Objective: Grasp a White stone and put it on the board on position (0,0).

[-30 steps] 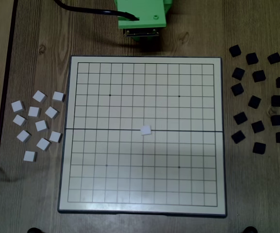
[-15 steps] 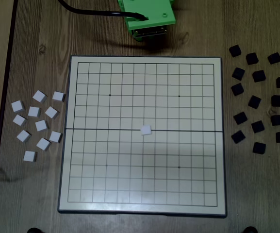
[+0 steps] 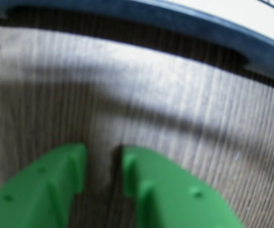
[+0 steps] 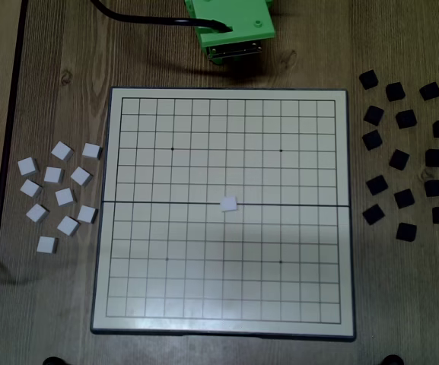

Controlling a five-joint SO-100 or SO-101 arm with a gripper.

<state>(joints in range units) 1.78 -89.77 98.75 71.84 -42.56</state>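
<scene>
The green plastic jaws [image 3: 103,171], slightly apart and empty, are down at the wood-grain counter [image 4: 59,68] beside the gridded white board [image 4: 227,319], with the white square stones [image 4: 59,194] ungrasped.

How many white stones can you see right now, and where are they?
12. Eleven lie loose on the table left of the board in the fixed view, for example this white stone. One sits near the board's centre. None seems hidden.
</scene>
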